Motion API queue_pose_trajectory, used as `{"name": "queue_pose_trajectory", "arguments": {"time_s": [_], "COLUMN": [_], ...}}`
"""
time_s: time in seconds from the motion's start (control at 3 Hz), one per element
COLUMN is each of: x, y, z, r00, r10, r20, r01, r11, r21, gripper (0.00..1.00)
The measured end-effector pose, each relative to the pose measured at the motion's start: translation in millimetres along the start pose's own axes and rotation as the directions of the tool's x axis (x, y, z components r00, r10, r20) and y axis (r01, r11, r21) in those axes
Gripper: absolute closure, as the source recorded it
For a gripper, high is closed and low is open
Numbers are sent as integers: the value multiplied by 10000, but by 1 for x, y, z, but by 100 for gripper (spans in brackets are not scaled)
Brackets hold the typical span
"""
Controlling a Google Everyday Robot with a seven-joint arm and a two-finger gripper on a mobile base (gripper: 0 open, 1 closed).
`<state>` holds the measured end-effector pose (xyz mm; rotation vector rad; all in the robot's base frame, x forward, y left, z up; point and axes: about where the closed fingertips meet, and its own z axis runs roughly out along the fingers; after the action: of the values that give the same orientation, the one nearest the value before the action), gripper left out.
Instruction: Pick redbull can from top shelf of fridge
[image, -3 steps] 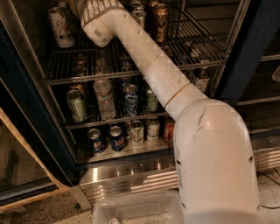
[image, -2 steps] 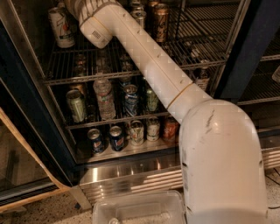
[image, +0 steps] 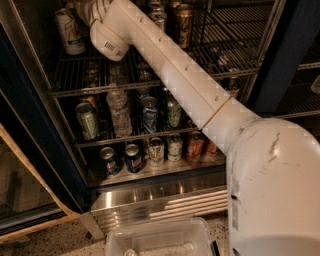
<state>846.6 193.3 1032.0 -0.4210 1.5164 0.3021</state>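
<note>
The arm [image: 190, 85] reaches up and left into the open fridge [image: 150, 200]. The hand [image: 86, 7] is at the very top edge of the view, over the left part of the top shelf [image: 230, 60]. Only its ribbed base shows, so I cannot tell whether it is grasping anything, but it is clenched.

The redbull can [image: 160, 20] appears to be the slim silver one at the back middle of the top shelf. It stands upright and is partly hidden behind the arm. A gold-brown can [image: 183, 25] stands just beside it on the right. A wider white can [image: 70, 31] with orange and green marks stands well to the left, near the hand.

The step in hand looks like the drawing out, with the hand already closed. The hand seems nearer the white can than the slim one, but it is already closed and next comes back toward the front. A slim can tips easily on thin rods, so contact should stay square and gentle. The gold-brown neighbour leaves little room on that side, so the hand should come straight out to the front instead of sweeping sideways. Once gripped, the can should be lifted slightly clear of the front rail before it is drawn out.

The bottle [image: 119, 112] and cans on the lower racks are no part of this.
</note>
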Motion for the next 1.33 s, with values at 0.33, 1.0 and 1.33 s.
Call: {"name": "queue_pose_trajectory", "arguments": {"time_s": [0.33,1.0,1.33], "x": [6,14,16], "y": [4,17,16], "z": [-18,-55,-57], "r00": [9999,9995,9991], "r10": [115,241,355], "r20": [-102,-180,-231], "r01": [-113,-231,-337], "r11": [9996,9981,9967], "r21": [241,573,745], "gripper": [100,100,100]}}
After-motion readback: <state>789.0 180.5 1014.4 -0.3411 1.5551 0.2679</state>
